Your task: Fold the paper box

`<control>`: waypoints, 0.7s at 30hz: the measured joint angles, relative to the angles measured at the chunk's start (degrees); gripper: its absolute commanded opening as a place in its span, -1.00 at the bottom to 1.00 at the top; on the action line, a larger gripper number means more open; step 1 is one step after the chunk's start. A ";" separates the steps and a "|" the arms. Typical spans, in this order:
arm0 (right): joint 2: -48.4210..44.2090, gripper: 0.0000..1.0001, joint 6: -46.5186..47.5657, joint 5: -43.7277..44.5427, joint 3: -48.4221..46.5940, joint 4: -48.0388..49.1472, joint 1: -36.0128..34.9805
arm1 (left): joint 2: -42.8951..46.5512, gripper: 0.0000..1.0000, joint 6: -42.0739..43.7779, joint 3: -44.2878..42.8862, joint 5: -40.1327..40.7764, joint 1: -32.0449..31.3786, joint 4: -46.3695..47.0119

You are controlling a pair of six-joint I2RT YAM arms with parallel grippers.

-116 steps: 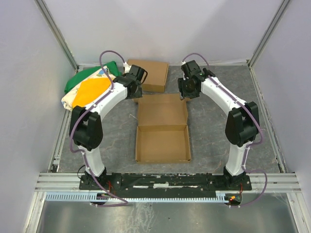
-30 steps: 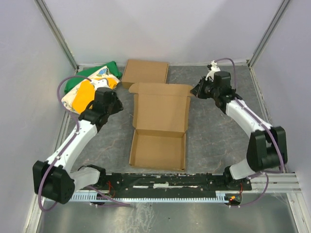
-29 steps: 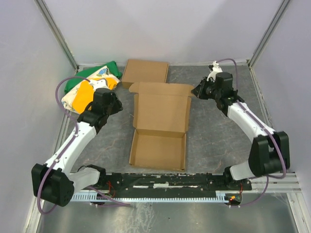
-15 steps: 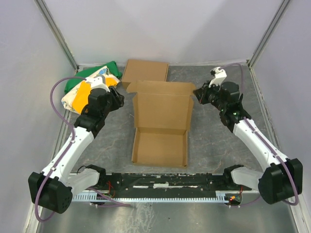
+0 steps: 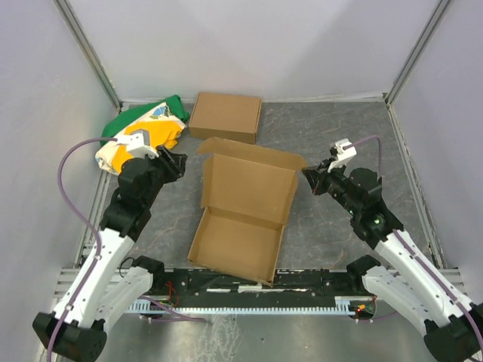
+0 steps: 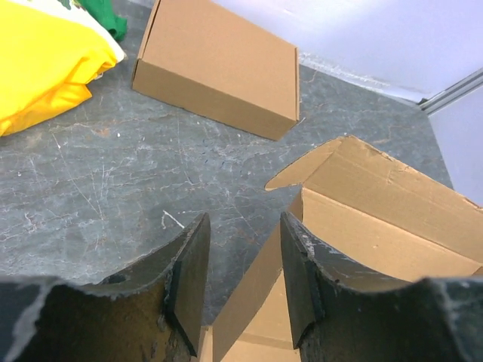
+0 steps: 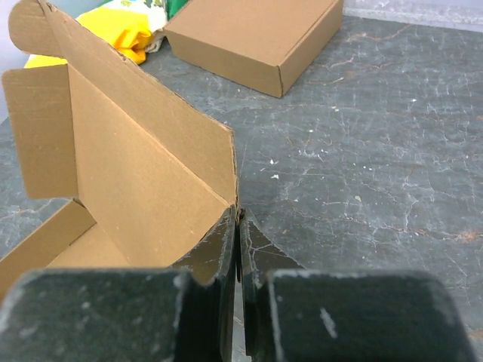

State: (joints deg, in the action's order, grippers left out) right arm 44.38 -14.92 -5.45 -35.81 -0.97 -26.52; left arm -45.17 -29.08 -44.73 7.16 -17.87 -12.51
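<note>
A closed cardboard box (image 5: 225, 117) lies flat at the far side of the grey tabletop (image 5: 339, 128), just behind the paper box's raised lid but not touching it. A yellow, green and white bag (image 5: 139, 136) sits in the far left corner, near the left arm. In the left wrist view, the closed box (image 6: 219, 72) and the bag (image 6: 45, 64) are separated from the lid by bare tabletop (image 6: 113, 173).

The paper box (image 5: 241, 211) stands between the two arms, toward the near edge. Its shallow tray rests on the tabletop with the open side up. Its long axis runs near to far, skewed so that the near end swings toward the left arm. The near right corner reaches over the black base plate (image 5: 317, 283). The lid rises from the tray's far edge, leaning back, with its inner face toward the arm bases. A rounded side flap sticks out at its upper left.

The left gripper (image 5: 170, 162) hangs just left of the lid. Its jaws (image 6: 243, 256) are spread partway with nothing between them, and the lid's left flap shows beyond the gap. The right gripper (image 5: 308, 176) meets the lid's right edge. In the right wrist view its jaws (image 7: 239, 226) are pressed together on that thin cardboard edge (image 7: 151, 151), pinching it.
</note>
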 measured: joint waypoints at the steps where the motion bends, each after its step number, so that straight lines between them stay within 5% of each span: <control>1: -1.11 -0.82 -0.04 -0.04 0.24 -0.50 0.00 | 1.38 -0.03 0.00 0.17 0.04 0.00 -0.39; 10: -9.92 -0.83 2.67 3.78 1.97 -2.36 -0.83 | 11.21 -0.02 1.46 0.22 1.88 -0.26 -2.84; 21: 11.58 -0.86 15.08 6.10 -4.81 12.76 -0.85 | 6.32 -0.02 1.53 0.22 1.01 -0.26 -3.08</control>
State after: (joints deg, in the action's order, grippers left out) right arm 55.96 0.16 0.64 -40.62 11.79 -27.38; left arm -38.85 -27.55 -44.51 8.16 -18.13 -15.59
